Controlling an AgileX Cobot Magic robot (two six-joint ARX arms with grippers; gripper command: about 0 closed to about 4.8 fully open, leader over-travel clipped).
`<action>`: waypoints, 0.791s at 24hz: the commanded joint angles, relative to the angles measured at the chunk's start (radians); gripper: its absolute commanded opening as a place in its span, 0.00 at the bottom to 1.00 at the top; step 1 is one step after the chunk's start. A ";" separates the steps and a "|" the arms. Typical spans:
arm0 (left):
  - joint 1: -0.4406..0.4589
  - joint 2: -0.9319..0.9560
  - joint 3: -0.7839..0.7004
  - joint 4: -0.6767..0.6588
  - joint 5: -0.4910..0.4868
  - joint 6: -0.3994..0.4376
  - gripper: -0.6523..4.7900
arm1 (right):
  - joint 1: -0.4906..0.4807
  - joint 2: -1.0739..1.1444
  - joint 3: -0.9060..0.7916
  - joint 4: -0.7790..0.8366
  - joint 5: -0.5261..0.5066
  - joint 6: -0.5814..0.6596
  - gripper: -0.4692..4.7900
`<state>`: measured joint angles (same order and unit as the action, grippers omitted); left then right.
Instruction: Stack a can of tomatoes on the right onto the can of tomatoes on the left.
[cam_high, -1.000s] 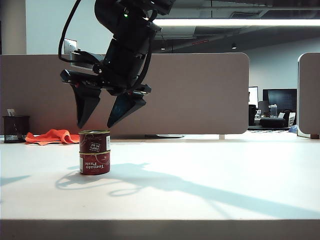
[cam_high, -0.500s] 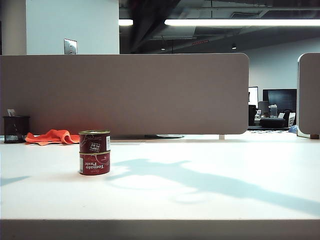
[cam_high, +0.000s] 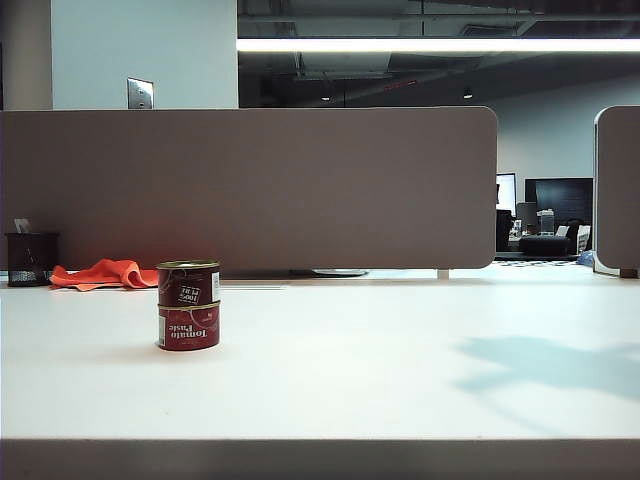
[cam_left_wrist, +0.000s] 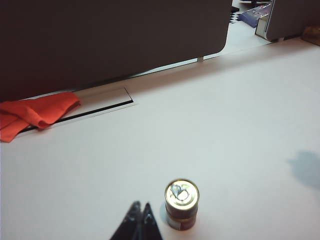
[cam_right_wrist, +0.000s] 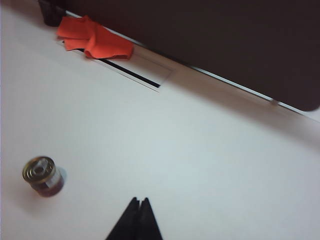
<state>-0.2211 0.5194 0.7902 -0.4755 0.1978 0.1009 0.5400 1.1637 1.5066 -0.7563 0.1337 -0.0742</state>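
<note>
I saw both closed hands, left hand (cam_left_wrist: 139, 212) high above the stacked cans (cam_left_wrist: 181, 204), right hand (cam_right_wrist: 138, 207) well apart, open counter (cam_right_wrist: 200, 150) ahead, orange cloth (cam_right_wrist: 95, 40) far beyond.

The exterior camera is sitting low at the near table (cam_high: 400, 380) edge, looking level toward the far partition (cam_high: 250, 190). Both wrist cameras are looking down from high above, past their closed tips: left gripper (cam_left_wrist: 139, 214), right gripper (cam_right_wrist: 138, 209). All three views are sharing the stacked cans (cam_high: 188, 305) (cam_left_wrist: 181, 202) (cam_right_wrist: 43, 176) and orange cloth (cam_high: 105, 273) (cam_left_wrist: 32, 112) (cam_right_wrist: 95, 41).

White table (cam_high: 400, 380), stacked cans (cam_high: 189, 305), orange cloth (cam_high: 105, 273)
</note>
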 joint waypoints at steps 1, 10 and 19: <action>0.002 -0.107 -0.067 0.021 -0.013 -0.008 0.11 | -0.021 -0.171 -0.133 0.022 0.017 0.003 0.08; 0.002 -0.267 -0.282 0.068 -0.156 -0.032 0.12 | -0.034 -0.729 -0.693 0.442 0.435 -0.016 0.08; 0.003 -0.264 -0.563 0.432 -0.149 -0.115 0.11 | -0.044 -0.977 -1.174 0.624 0.204 -0.071 0.08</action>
<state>-0.2199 0.2565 0.2417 -0.1329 0.0406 0.0162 0.4953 0.2020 0.3645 -0.2386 0.3386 -0.1474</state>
